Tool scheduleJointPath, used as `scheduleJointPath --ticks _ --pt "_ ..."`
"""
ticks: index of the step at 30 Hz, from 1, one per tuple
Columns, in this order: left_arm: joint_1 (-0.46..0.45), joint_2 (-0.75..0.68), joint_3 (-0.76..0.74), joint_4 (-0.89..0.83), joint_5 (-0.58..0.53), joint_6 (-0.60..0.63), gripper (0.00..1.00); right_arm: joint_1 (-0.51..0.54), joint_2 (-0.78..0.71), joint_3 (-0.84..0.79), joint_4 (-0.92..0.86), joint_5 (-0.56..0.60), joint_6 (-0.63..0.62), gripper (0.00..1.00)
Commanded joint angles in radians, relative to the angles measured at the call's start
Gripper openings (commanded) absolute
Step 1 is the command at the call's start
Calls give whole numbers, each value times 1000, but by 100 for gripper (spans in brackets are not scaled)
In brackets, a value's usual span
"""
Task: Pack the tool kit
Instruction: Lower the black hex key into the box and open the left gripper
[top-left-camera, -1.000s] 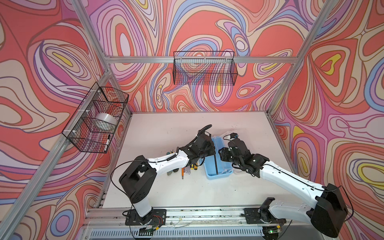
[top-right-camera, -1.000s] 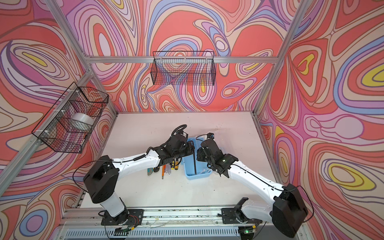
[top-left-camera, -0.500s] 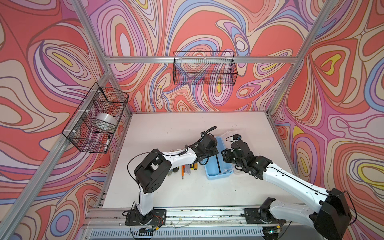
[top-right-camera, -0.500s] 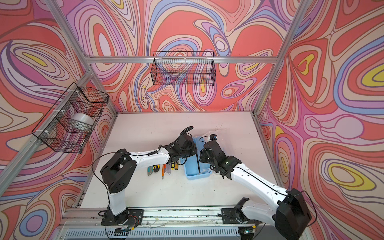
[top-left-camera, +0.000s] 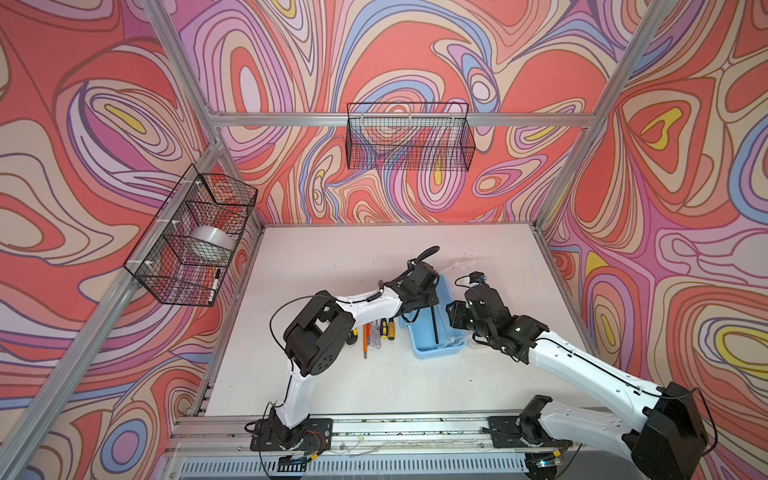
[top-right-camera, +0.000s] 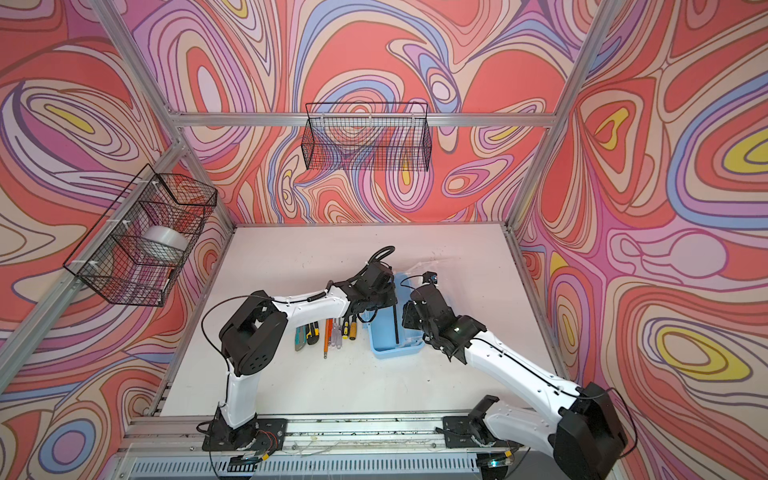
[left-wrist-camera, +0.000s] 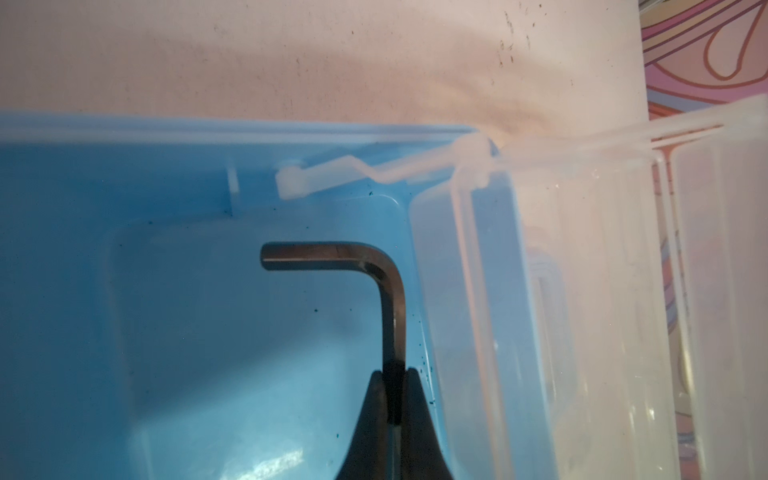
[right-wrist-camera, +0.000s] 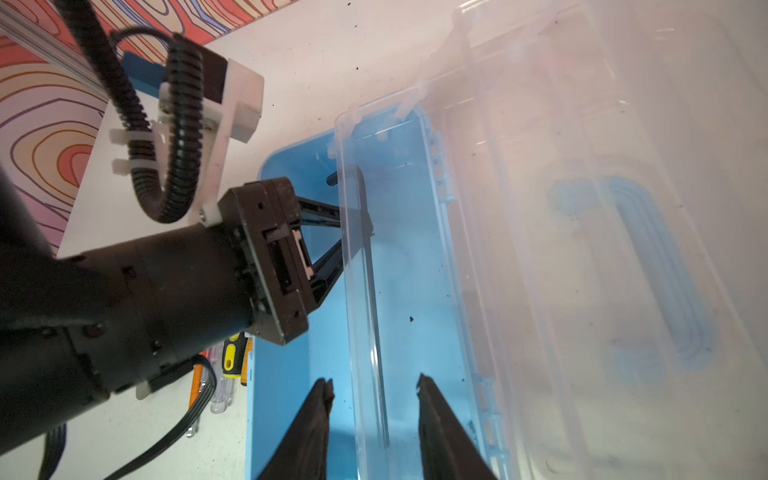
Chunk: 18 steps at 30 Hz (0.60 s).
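Now my left gripper (left-wrist-camera: 392, 376) clamps the hex key (left-wrist-camera: 391, 299) inside the tool kit (left-wrist-camera: 166, 332), ready to drop; my right gripper (right-wrist-camera: 374, 386), half-open, hovers empty above the box and its clear lid (right-wrist-camera: 540, 208).

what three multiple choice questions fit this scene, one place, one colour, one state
1. Where are the loose screwdrivers, relative to the tool kit box? A inside it; B beside it on the table; C on top of it.
2. The box is: A green; B black; C light blue.
3. The left gripper is: A shut on the hex key; B open; C shut on a screwdriver.
1 B: top views show them outside it. 2 C: it shows light blue. 3 A: the left wrist view shows it pinching the key.
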Motion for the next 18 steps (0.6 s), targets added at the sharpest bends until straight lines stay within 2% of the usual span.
scheduleJointPath --ticks 1,3,6,13,18 --pt "12 14 39 -45 27 28 12 -4 -10 -9 -8 17 -2 37" --pt "12 14 37 -43 35 26 20 -5 -8 -8 -6 17 -1 37" --pt "13 11 32 -34 40 23 24 -5 -3 -1 -5 10 -3 37" --pt "29 -18 20 -22 50 25 26 -3 1 25 -24 2 -13 37" --pt "46 -121 -36 -35 29 89 26 -5 -14 47 -38 -38 -35 37"
